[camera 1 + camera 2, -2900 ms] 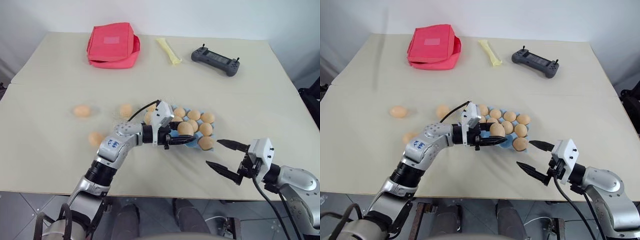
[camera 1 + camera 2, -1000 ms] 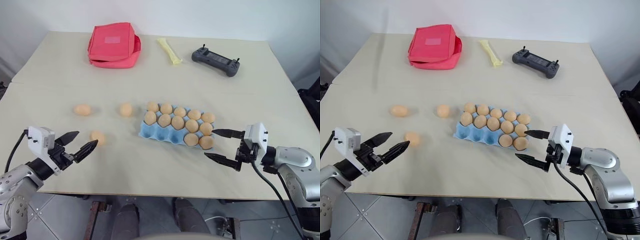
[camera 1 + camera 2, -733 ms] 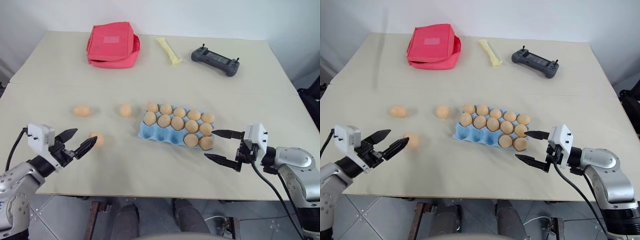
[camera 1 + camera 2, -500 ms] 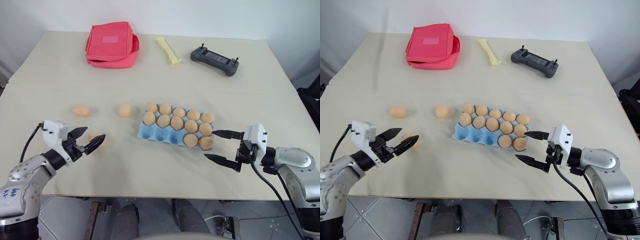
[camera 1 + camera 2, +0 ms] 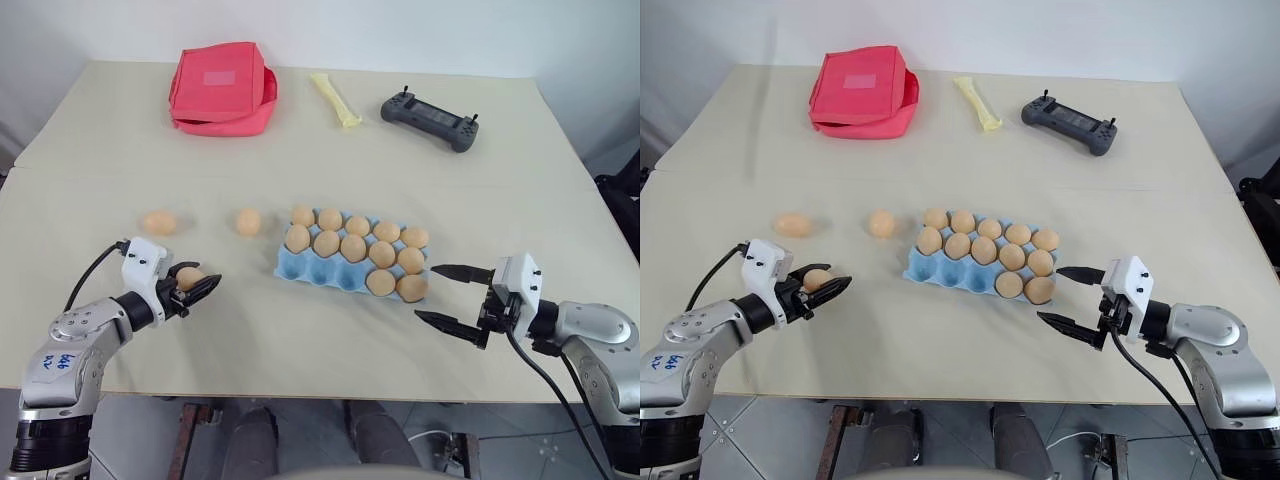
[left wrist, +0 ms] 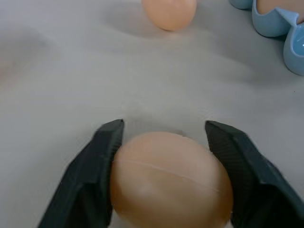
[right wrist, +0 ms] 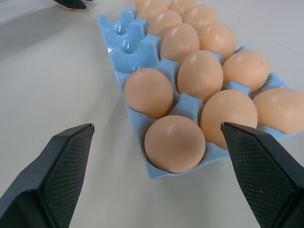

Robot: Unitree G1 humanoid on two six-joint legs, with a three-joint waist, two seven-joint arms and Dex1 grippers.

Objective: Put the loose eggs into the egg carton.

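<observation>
Beige surface w/ left pincer clamping on egg at 9 o'clock of egg carton, right pincer idling apart; lift gently, keeping egg level toward empty cups.

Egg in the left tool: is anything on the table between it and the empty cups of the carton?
Nothing visible. The left tool is shut on an egg, and bare table lies between it and the egg carton, whose empty cups sit on that near side. Two loose eggs lie farther back, off that line.
</observation>
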